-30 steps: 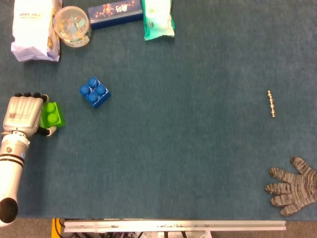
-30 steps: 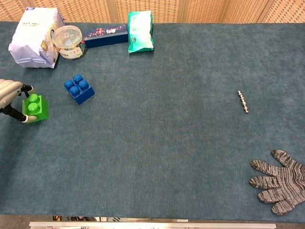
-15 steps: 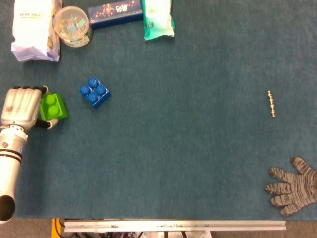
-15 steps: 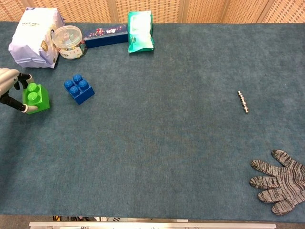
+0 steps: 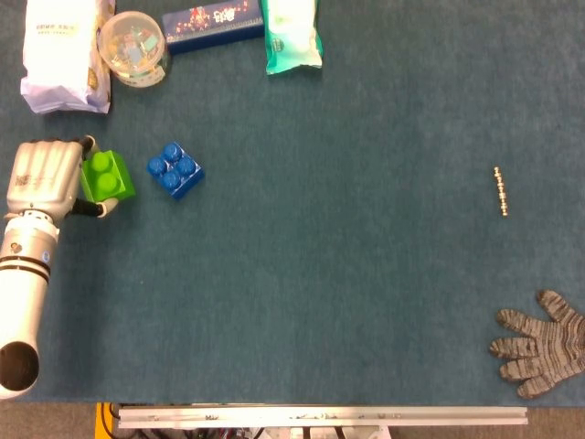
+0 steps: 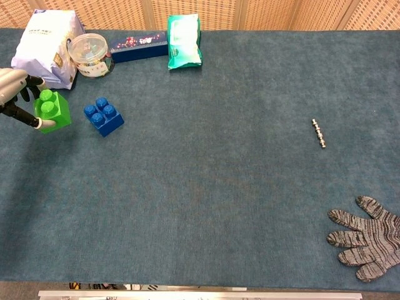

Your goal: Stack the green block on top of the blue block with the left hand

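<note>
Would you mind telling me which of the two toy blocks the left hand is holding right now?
The green block, gripped by the left hand. The blue block sits free on the table, to its right.

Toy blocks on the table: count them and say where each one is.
2. The green block is held by the left hand at the table's left edge; the blue block sits just right of it. None seems hidden.
</note>
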You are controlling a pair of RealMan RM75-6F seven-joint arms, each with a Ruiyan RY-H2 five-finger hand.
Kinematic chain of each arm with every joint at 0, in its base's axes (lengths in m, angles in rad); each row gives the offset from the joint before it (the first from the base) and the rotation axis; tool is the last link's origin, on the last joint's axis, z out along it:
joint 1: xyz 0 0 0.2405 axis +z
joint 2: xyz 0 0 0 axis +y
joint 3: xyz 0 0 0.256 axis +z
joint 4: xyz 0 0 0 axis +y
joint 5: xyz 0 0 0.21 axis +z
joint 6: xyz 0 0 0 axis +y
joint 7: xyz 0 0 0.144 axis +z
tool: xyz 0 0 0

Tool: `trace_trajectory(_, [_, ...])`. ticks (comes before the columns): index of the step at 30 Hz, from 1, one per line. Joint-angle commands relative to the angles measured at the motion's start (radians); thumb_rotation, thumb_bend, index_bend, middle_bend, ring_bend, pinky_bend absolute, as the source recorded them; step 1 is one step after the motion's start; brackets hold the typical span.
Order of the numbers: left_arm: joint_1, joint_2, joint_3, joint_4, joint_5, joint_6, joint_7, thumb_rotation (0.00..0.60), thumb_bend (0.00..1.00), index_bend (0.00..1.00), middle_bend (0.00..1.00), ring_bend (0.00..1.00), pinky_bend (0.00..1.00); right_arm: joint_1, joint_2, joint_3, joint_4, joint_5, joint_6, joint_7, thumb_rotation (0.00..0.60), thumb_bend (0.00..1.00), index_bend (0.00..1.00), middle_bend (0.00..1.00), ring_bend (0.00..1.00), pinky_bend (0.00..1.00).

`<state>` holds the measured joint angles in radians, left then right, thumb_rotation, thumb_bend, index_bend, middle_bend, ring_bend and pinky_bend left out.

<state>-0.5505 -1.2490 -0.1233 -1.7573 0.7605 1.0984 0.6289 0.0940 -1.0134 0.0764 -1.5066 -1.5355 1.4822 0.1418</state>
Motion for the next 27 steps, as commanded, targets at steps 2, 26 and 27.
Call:
trace_trajectory(2, [-0.023, -0.005, -0.022, -0.017, -0.044, 0.018, 0.014, 0.486, 0.18, 0.45, 0.41, 0.36, 0.37, 0.009, -0.003, 0.002, 0.009, 0.000, -0.011, 0.008, 0.600, 0.22, 0.38, 0.38, 0.27, 0.39])
trace_trajectory(26, [-0.088, 0.045, 0.022, 0.091, 0.365, -0.193, -0.290, 0.599, 0.21, 0.46, 0.39, 0.31, 0.40, 0.019, -0.013, -0.002, 0.019, 0.013, -0.025, 0.004, 0.600, 0.22, 0.38, 0.38, 0.27, 0.39])
trace_trajectory(27, [-0.093, 0.045, 0.025, 0.109, 0.398, -0.205, -0.316, 0.600, 0.21, 0.46, 0.39, 0.30, 0.40, 0.018, -0.012, -0.002, 0.015, 0.014, -0.025, 0.000, 0.600, 0.22, 0.38, 0.38, 0.27, 0.39])
